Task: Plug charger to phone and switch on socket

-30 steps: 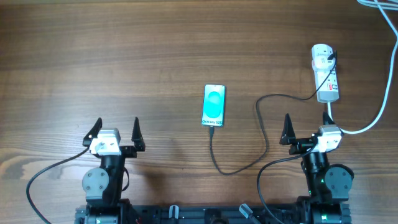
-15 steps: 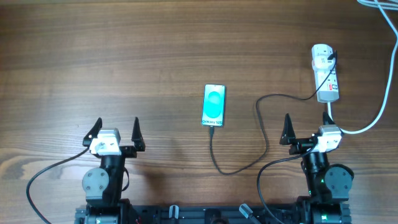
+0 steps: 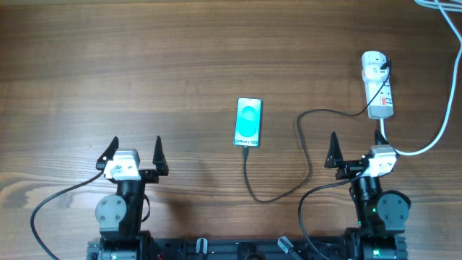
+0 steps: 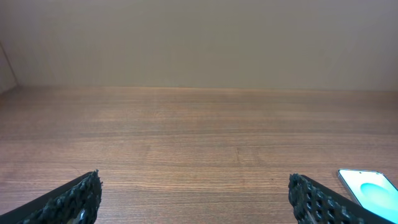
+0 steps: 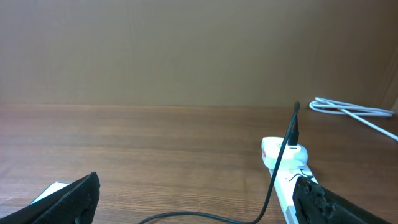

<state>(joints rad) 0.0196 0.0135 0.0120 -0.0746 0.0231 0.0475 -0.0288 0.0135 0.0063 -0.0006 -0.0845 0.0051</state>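
The phone [image 3: 248, 122] lies flat mid-table, cyan screen up; its corner shows in the left wrist view [image 4: 371, 187] and the right wrist view [image 5: 46, 189]. The thin black charger cable [image 3: 306, 153] runs from the white adapter on the socket [image 3: 377, 92], loops forward, and its tip [image 3: 246, 150] meets the phone's near end. The socket also shows in the right wrist view [image 5: 287, 171] with the cable [image 5: 277, 174]. My left gripper [image 3: 135, 153] is open and empty near the front left. My right gripper [image 3: 355, 149] is open and empty, just in front of the socket.
A thicker white cord [image 3: 440, 137] leaves the socket's near end, curves right and runs off the far right corner; it shows in the right wrist view [image 5: 351, 111]. A plain wall stands beyond the table's far edge.
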